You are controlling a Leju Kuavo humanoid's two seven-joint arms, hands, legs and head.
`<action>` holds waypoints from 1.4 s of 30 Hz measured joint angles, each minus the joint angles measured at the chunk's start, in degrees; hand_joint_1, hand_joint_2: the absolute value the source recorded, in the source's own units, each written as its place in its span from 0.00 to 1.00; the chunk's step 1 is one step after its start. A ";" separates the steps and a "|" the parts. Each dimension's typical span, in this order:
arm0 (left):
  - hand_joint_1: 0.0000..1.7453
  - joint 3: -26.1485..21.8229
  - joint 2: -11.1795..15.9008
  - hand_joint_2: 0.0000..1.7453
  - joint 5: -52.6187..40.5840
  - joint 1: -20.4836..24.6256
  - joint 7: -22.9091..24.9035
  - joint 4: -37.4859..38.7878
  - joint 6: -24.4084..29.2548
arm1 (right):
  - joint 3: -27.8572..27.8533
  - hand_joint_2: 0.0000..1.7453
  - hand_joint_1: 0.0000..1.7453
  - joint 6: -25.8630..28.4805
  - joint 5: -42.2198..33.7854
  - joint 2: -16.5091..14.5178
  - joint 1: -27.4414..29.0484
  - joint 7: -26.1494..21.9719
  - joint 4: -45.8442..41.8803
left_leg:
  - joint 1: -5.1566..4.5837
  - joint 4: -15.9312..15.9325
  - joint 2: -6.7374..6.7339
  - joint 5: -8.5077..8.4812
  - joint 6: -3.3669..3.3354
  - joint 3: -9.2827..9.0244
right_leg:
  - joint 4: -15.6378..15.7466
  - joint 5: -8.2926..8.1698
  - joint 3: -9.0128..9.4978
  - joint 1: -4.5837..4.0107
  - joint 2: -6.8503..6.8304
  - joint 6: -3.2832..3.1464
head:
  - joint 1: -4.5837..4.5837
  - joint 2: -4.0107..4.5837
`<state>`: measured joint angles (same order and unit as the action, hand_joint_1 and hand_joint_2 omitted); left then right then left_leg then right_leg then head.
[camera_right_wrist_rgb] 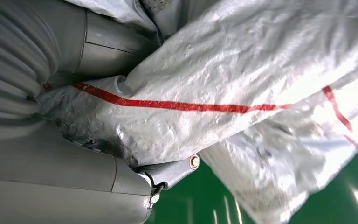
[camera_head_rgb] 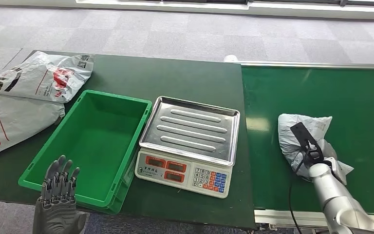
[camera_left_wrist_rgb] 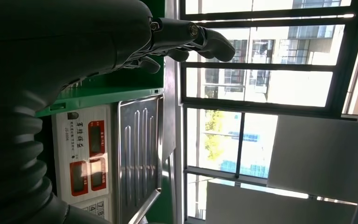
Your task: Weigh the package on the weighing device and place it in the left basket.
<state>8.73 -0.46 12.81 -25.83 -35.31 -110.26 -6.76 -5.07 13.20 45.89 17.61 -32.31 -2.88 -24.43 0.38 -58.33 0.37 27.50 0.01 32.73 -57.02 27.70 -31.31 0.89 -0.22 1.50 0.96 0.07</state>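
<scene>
A crumpled grey plastic package (camera_head_rgb: pixel 302 131) with a red stripe is held up in my right hand over the green conveyor belt (camera_head_rgb: pixel 331 87) on the right. My right hand (camera_head_rgb: pixel 312 155) is on its near side, and in the right wrist view the package (camera_right_wrist_rgb: pixel 242 84) is bunched between the thumb and fingers of that hand (camera_right_wrist_rgb: pixel 74 182). The scale (camera_head_rgb: pixel 190 127) with its bare steel tray stands at the table's middle. Just left of it is the green basket (camera_head_rgb: pixel 118 95), with nothing in it. My left hand (camera_head_rgb: pixel 58 187) hovers at the basket's near left corner, fingers extended and apart, holding nothing.
Two more grey packages (camera_head_rgb: pixel 44 77) (camera_head_rgb: pixel 9 117) lie on the table at the far left, beside the basket. The left wrist view shows the scale's display and tray (camera_left_wrist_rgb: pixel 137 154) and the basket's rim (camera_left_wrist_rgb: pixel 102 95). The table's front edge runs close below the scale.
</scene>
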 joint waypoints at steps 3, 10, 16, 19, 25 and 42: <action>0.00 -0.01 -0.50 1.00 -0.63 -0.13 0.24 -0.14 -0.73 | -0.81 1.00 1.00 9.61 -7.10 -0.74 1.67 -9.23 -4.80 | 0.00 0.00 0.03 0.00 0.00 0.09 | -0.01 0.00 -0.07 0.00 -0.04 0.00 | 0.00 0.00; 0.00 -0.01 -1.24 1.00 -1.40 -0.20 -0.14 -0.17 -0.70 | -1.14 1.00 1.00 17.26 -17.22 -1.95 7.38 -13.06 -23.93 | 0.00 0.00 0.04 0.00 0.00 0.18 | 0.00 0.02 -0.19 0.00 -0.07 -0.02 | 0.00 0.00; 0.00 -0.01 -1.36 1.00 -1.40 -0.20 -0.19 -0.18 -0.67 | -0.93 1.00 1.00 17.68 -17.91 -2.10 9.24 -13.06 -29.61 | 0.00 0.00 0.04 0.00 0.00 0.19 | 0.00 0.02 -0.20 0.00 -0.07 -0.02 | -0.01 0.00; 0.00 -0.01 -1.40 1.00 -1.40 -0.20 -0.19 -0.18 -0.67 | -0.87 1.00 1.00 17.68 -17.95 -2.15 9.68 -13.06 -30.80 | 0.00 0.00 0.04 -0.01 0.00 0.19 | 0.00 0.02 -0.20 0.01 -0.07 -0.02 | -0.01 0.00; 0.00 -0.01 -1.42 1.00 -1.40 -0.20 -0.19 -0.18 -0.67 | -0.81 1.00 1.00 17.71 -17.98 -2.17 10.13 -13.10 -31.90 | 0.00 0.00 0.04 -0.01 0.00 0.21 | -0.01 0.02 -0.21 0.00 -0.07 -0.02 | 0.01 0.00; 0.00 4.82 0.55 1.00 -2.62 4.31 -3.45 3.89 2.32 | 28.82 1.00 1.00 -2.75 -1.30 -9.55 5.02 -5.44 -52.86 | 0.10 0.05 -0.20 -0.25 0.34 0.28 | -0.34 -0.05 -0.54 -0.09 0.19 -0.25 | 0.00 0.00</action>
<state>13.55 0.08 10.19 -21.53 -38.76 -106.37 -4.44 23.75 10.45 44.59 8.06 -27.29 -8.32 -77.29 0.48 -58.27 0.17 27.25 0.35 33.01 -57.36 27.65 -31.85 0.80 -0.03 1.25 0.96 0.07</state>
